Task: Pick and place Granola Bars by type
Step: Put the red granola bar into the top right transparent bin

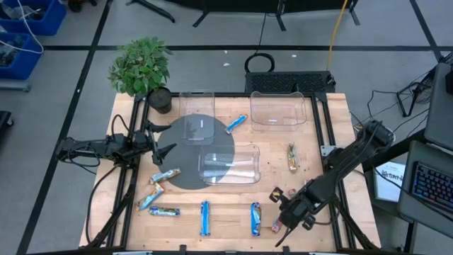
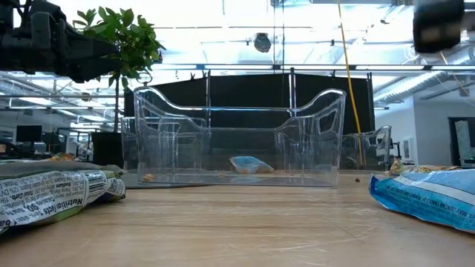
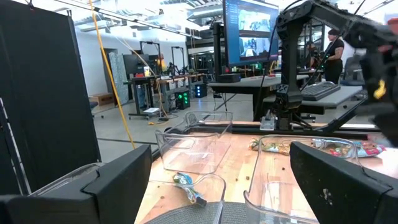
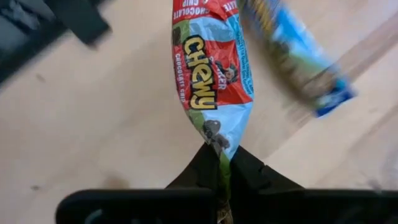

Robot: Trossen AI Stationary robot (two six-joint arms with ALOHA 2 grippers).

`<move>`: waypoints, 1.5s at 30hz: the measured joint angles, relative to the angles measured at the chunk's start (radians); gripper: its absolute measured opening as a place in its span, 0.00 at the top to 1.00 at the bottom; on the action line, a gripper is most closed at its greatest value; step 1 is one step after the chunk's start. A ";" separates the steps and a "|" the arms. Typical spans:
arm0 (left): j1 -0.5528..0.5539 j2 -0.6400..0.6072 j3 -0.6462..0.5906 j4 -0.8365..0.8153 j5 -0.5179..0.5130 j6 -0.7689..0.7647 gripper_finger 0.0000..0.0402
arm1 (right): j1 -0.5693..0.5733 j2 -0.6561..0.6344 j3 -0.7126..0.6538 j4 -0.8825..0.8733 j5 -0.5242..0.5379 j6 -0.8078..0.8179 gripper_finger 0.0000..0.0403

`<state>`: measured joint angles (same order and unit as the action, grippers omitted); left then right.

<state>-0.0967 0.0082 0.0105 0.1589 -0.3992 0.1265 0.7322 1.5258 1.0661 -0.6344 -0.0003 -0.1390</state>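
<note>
At the counter's [image 1: 233, 212] near right corner, the right gripper [image 4: 224, 158] has its fingers pinched tight on the end of a red Chewy granola bar [image 4: 211, 68], whose long axis points straight away from them. A blue-wrapped bar [image 4: 298, 56] lies just beside it. Farther off stand clear bins [image 1: 230, 164]. The left gripper [image 1: 161, 145] hovers wide open, holding nothing, over the grey mat [image 1: 185, 145].
</note>
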 joint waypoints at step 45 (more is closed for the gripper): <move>0.000 0.000 0.000 0.000 0.001 0.000 0.06 | -0.314 -0.197 0.458 0.328 0.915 -0.014 1.00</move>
<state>-0.0969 0.0082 0.0105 0.1589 -0.3984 0.1265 0.4181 1.3289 1.5242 -0.3061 0.9145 -0.1530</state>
